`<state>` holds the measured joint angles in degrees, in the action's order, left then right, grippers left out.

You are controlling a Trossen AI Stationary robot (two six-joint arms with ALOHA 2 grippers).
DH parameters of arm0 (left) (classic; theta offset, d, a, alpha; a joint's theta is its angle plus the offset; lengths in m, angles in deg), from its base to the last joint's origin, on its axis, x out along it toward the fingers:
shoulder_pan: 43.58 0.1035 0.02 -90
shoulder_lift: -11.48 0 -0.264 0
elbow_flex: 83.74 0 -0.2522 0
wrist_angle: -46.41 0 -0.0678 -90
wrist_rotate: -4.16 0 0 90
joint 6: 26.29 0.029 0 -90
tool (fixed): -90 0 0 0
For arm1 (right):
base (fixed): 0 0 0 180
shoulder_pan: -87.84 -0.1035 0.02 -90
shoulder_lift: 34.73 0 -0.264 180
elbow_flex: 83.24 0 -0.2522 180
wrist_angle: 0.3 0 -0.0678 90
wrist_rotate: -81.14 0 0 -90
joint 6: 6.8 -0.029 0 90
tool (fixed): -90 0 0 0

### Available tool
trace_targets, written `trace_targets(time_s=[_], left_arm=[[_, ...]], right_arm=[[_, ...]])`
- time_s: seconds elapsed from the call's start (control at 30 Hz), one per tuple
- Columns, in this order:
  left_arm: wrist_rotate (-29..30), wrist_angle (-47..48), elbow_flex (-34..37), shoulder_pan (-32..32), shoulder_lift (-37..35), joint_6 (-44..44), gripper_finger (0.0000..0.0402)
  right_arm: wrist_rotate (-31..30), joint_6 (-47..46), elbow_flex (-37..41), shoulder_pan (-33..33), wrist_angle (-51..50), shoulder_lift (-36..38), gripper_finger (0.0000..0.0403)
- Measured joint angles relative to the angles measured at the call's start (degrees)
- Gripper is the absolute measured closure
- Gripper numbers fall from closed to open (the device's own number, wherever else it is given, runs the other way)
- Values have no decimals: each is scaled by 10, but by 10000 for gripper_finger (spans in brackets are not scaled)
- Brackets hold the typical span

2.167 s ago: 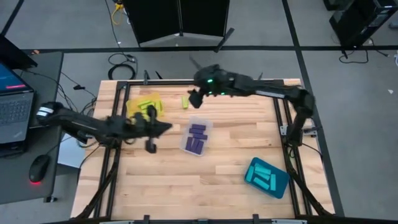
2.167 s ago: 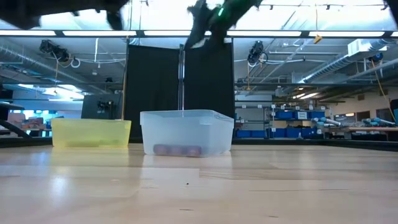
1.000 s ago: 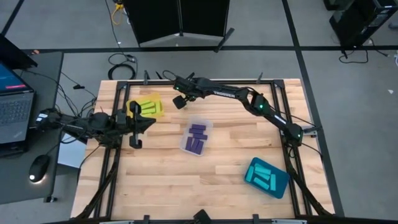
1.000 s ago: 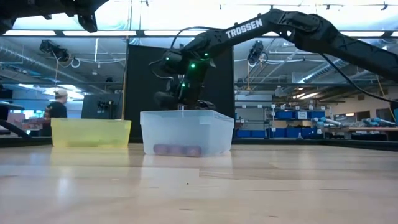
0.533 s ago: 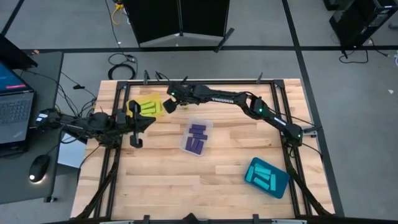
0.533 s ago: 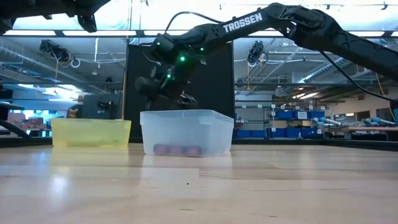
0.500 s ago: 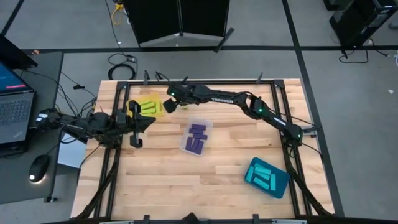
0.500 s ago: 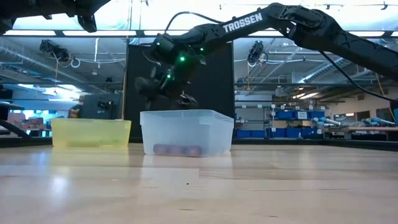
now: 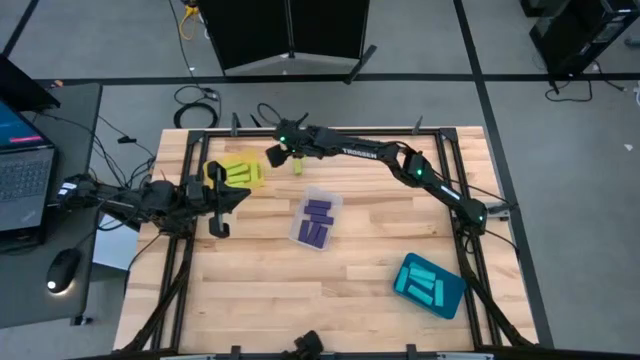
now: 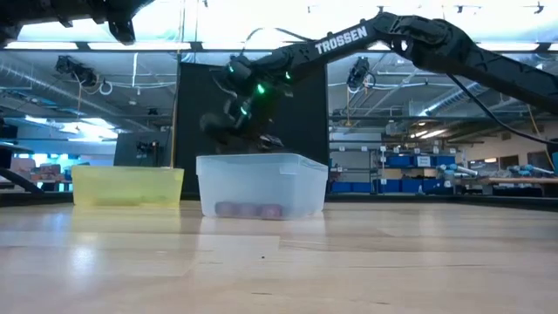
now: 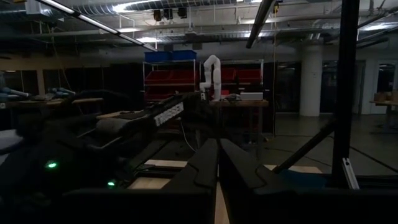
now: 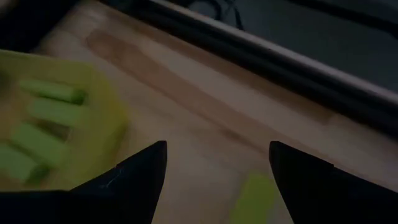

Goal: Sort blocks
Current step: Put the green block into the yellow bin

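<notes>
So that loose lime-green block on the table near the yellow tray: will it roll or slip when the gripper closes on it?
The lime-green block looks like a flat-sided bar lying on the wood, so it probably won't roll. It is small, likely light and stiff, so a nudge may skid it. The right gripper is open above it, near the yellow tray.

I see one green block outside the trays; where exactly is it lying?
In the high view, the loose green block lies on the table's far edge, right of the yellow tray and behind the clear tray, beside the right hand.
</notes>
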<state>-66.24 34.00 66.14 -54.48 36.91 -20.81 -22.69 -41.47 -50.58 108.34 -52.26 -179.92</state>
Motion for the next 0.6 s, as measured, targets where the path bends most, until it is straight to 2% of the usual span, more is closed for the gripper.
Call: trace_targets(time_s=[0.37, 0.43, 0.6], left_arm=[[-2, 2, 0, 0, 0, 0, 378], [-2, 4, 0, 0, 0, 0, 378], [-1, 3, 0, 0, 0, 1, 379]], right_arm=[[-4, 88, 0, 23, 44, 1, 99], [5, 96, -13, 30, 18, 1, 99], [78, 88, -13, 45, -80, 1, 100]])
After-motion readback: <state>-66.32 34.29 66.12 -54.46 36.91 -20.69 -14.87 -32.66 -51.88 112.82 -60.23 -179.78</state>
